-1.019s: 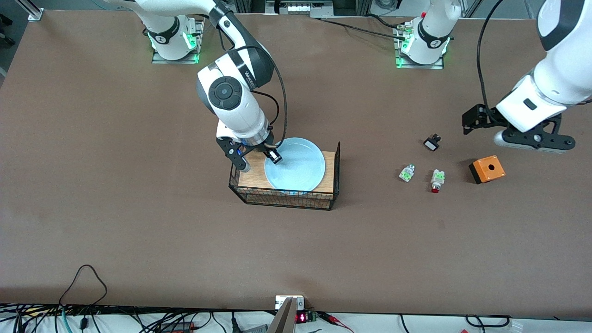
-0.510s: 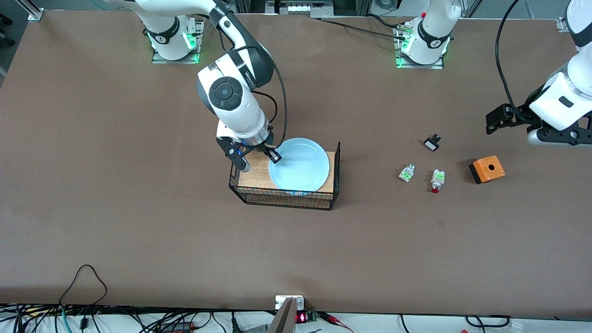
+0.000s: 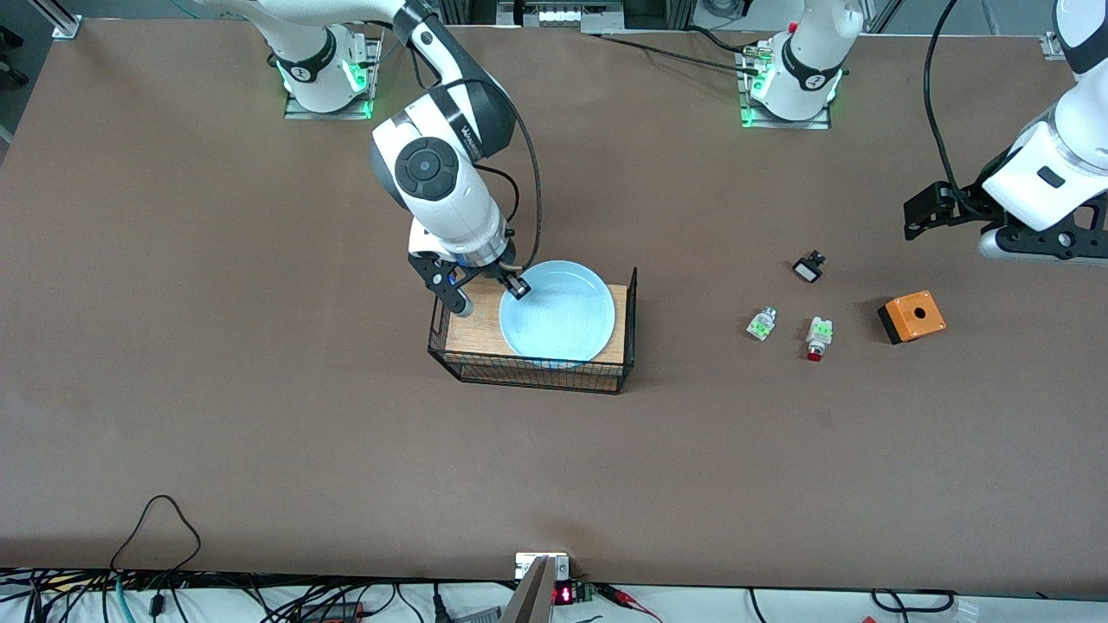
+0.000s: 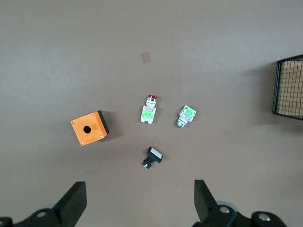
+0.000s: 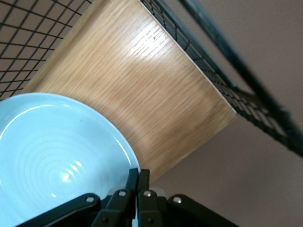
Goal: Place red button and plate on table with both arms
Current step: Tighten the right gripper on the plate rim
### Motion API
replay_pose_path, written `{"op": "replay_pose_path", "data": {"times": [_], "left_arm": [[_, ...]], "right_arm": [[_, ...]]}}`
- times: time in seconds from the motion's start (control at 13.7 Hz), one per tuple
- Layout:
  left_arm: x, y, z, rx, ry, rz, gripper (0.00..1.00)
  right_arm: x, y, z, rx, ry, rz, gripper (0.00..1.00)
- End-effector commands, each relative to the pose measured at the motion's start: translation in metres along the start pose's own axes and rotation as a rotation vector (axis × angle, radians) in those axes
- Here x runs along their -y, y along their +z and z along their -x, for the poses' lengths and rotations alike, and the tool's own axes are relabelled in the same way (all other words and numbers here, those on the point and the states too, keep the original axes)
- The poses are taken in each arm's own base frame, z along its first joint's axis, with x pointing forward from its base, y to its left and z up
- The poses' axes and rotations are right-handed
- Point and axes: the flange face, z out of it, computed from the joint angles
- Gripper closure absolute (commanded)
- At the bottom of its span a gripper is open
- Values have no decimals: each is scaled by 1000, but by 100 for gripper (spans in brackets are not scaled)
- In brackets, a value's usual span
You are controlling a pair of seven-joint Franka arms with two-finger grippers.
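Bright even overhead light, soft shadows, glare on the wooden rack top (image 5: 142, 90), close foreground slightly blurred

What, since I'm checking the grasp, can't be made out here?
Right wrist view: the right gripper's own fingers hide how much of the plate rim they pinch.
Front view: the plate's rim hides whether it rests on the rack.
Left wrist view: the open left gripper is cut off by the edge.

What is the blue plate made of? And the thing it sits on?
The plate looks like glazed ceramic, though it might be plastic: it is glossy, with a bright glint and fine rings in its middle. The rack looks like thin black metal wire in a grid, and its top looks like wood, or a wood-look board, with visible grain and a soft sheen.
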Motion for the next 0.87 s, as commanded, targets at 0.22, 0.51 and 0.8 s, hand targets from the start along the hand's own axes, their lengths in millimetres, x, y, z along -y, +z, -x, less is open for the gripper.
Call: {"op": "replay_pose_path", "data": {"times": [0.22,0.51,0.8], "left_arm": [[-3,4,0,9,16,-4,0],[-1,4,1,10,15,-4,0],[-2,4,1,12,16,-4,0]], "right_arm": [[-6,-43,-2,7,7,-5,100],[-9,-67,1,10,4,-11,100],[-15,-114,9,56,21,-43,100]]}}
